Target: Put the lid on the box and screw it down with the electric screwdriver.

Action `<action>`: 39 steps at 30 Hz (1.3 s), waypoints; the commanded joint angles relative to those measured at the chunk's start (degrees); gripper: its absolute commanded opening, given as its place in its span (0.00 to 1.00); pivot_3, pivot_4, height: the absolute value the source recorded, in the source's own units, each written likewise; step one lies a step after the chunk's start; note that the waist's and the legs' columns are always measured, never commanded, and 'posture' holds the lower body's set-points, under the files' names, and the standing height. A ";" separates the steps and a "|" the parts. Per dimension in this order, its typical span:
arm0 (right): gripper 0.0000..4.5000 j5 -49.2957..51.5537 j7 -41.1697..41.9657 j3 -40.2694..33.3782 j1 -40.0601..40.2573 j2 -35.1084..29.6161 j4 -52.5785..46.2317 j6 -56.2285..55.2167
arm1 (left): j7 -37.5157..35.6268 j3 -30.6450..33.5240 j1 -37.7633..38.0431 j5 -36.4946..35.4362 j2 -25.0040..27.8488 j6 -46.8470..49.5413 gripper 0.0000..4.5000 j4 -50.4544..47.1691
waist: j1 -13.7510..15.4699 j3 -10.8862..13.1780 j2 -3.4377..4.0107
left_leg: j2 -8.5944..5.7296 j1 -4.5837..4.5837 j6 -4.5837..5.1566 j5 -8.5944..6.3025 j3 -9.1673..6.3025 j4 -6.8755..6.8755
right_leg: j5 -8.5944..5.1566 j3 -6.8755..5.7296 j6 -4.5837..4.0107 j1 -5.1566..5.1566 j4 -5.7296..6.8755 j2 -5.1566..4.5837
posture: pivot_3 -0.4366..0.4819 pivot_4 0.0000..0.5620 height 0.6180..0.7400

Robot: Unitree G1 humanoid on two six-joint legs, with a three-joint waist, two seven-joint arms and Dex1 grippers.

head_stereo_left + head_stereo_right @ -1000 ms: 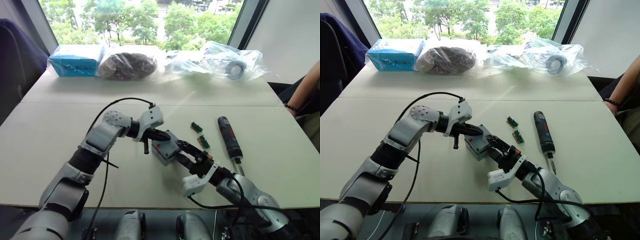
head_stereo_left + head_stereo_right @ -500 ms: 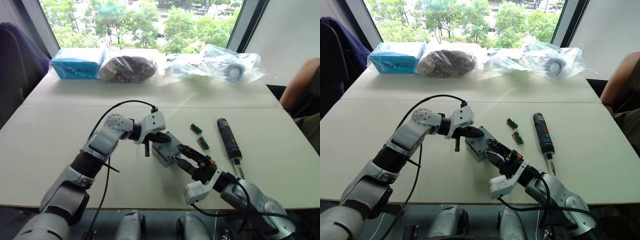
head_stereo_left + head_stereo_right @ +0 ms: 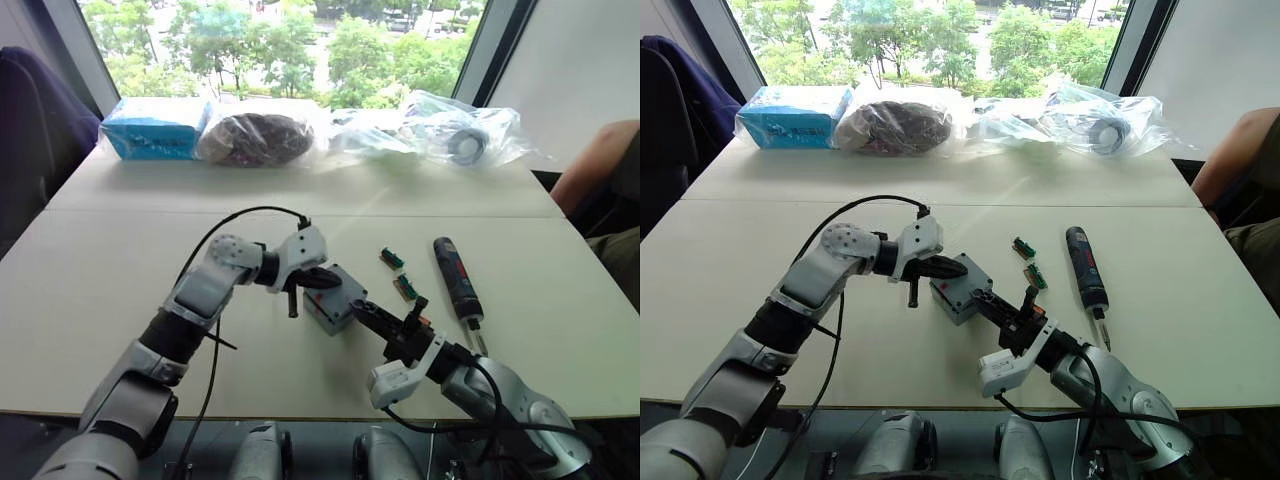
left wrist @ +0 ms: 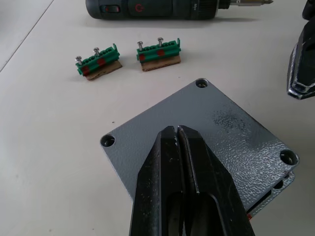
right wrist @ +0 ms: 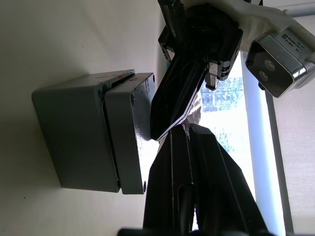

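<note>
Here, left jaws (image 4: pixel 178 135) closed, tips pressing on lid (image 4: pixel 231 128), seated atop box (image 5: pixel 78 137). Right jaws (image 3: pixel 385 322) closed too, just beside box, apart from it. Beyond: two green pieces (image 4: pixel 158 50), then screwdriver (image 3: pixel 456 279) flat on tabletop (image 3: pixel 120 250).

Grey lid (image 3: pixel 338 292) sits on the box (image 3: pixel 325 313) at table (image 3: pixel 100 270) centre. Left gripper (image 3: pixel 322 279) rests on it from 9 o'clock. Right gripper (image 3: pixel 385 320) lies at 4 o'clock, just apart. Electric screwdriver (image 3: pixel 455 279) lies at 3 o'clock (two green pieces (image 3: pixel 400 273) between).
</note>
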 commanded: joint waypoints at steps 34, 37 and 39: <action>0.01 63.70 20.79 -9.01 7.64 12.25 -22.79 50.60 | 0.75 6.49 -6.04 -0.31 2.25 -4.31 0.00 14.99 | 0.04 0.84 0.06 | 0.03 -0.87 0.00 0.00 0.02 -0.03 | 0.04 0.00 -0.04 -0.84 0.01 -0.04 | 0.48 0.27 1.00; 0.01 64.91 21.58 -7.82 7.75 10.61 -23.81 54.40 | 0.22 5.83 -5.03 0.12 1.98 -4.40 0.00 13.83 | 0.02 0.85 0.06 | 0.03 -0.89 0.00 0.00 0.00 -0.02 | 0.04 -0.02 -0.04 -0.87 0.01 -0.04 | 0.48 0.27 1.00; 0.01 65.15 21.24 -7.49 7.41 10.11 -23.92 55.92 | 0.33 5.85 -4.73 0.20 1.69 -4.16 0.00 13.28 | 0.04 0.85 0.06 | 0.03 -0.90 0.00 0.00 0.01 -0.02 | 0.04 -0.02 -0.05 -0.89 0.00 -0.05 | 0.48 0.27 1.00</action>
